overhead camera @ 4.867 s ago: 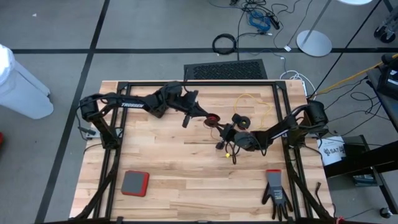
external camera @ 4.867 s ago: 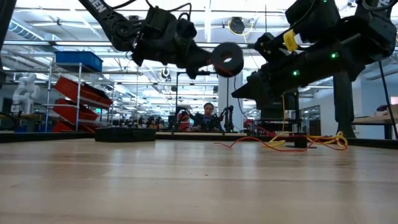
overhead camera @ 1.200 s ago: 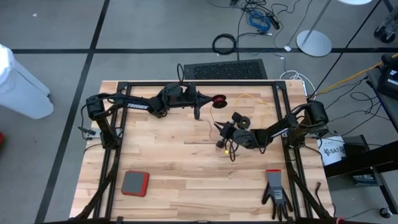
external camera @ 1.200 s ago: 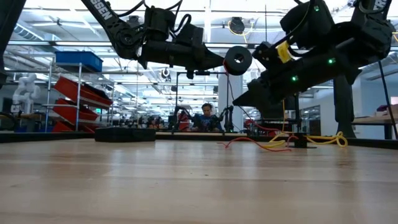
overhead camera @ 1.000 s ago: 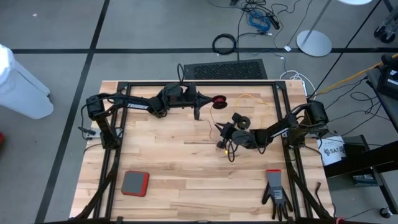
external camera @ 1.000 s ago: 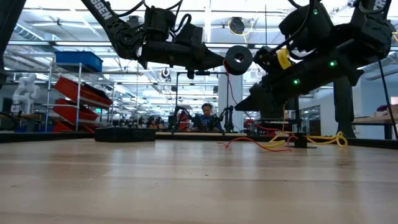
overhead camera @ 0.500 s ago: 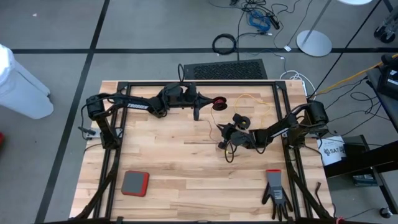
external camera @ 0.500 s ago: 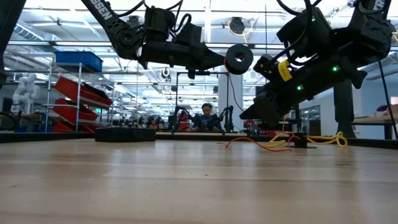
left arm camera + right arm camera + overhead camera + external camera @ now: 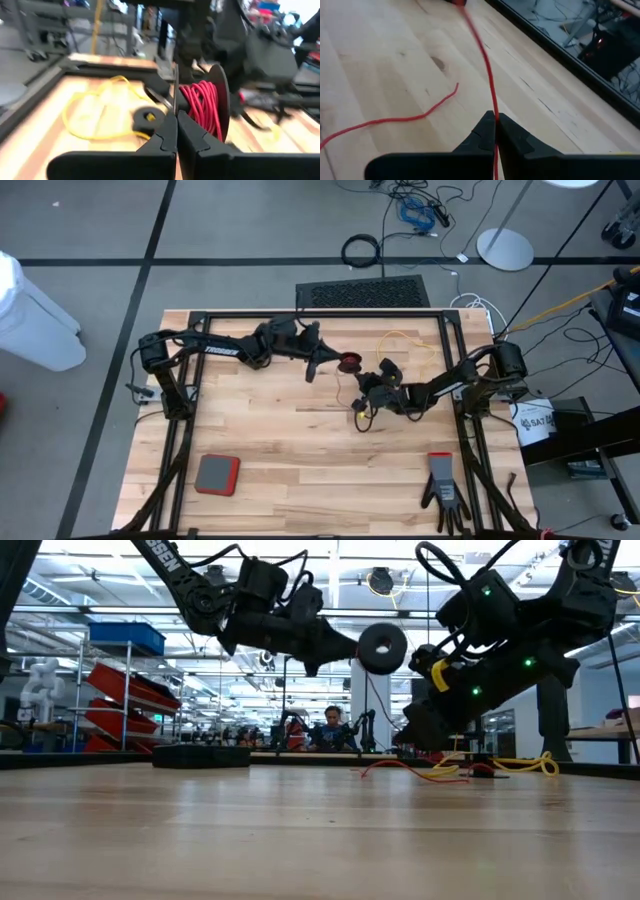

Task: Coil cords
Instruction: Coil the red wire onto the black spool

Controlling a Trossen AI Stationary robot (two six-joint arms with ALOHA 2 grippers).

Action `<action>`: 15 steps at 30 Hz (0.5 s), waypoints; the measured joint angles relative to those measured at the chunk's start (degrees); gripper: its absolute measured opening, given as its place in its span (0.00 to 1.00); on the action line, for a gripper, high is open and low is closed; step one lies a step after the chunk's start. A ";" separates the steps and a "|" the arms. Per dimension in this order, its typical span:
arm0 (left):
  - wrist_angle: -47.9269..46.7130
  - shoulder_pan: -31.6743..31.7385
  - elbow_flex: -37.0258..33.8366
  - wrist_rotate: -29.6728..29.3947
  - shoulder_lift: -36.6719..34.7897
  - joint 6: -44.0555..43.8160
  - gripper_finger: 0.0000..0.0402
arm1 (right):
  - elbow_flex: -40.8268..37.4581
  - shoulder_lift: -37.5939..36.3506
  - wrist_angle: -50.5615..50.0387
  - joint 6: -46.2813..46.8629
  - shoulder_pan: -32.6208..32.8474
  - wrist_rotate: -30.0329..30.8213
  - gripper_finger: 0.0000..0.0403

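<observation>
A small black reel [image 9: 215, 100] wound with red cord [image 9: 202, 107] hangs above the table's middle, with my left gripper [image 9: 333, 361] shut on it. From the reel the red cord [image 9: 482, 60] runs down to my right gripper [image 9: 495, 119], which is shut on it just right of the middle [image 9: 362, 392]. The cord's loose end [image 9: 395, 120] lies on the wood. The yellow cord [image 9: 405, 345] lies in a loop at the far right, its black reel [image 9: 386, 368] flat on the table. My left gripper pinches the rim of the reel's nearer flange [image 9: 176, 95] between its two fingers. The fingers come nearly level from the table's left. The reel [image 9: 382, 647] is lifted clear of the table, on edge. My right gripper pinches a single strand of the red cord [image 9: 491, 102] between its fingertips. It slants down from the table's right. The strand runs in a straight line from the fingers up toward the reel.
A black frame [image 9: 300, 314] runs along the table's edges. A red and grey pad [image 9: 217, 474] lies near left and a black glove [image 9: 443, 492] near right. Loose red and yellow cord [image 9: 440, 772] lies behind my right gripper [image 9: 418, 738].
My left gripper has tipped and turned, and the reel has swung a little toward the near edge and slightly down. My right gripper has sunk toward the table and tipped further down, staying under the reel.
</observation>
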 joint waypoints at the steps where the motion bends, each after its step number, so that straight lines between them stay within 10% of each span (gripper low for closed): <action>1: -1.26 0.00 0.00 0.76 0.00 0.69 0.00 | 0.00 0.00 0.00 0.43 -0.10 -0.04 0.00; 15: -22.33 0.10 -0.02 -0.47 0.00 12.19 0.00 | 0.00 -3.81 -3.34 3.79 -0.13 -1.30 0.00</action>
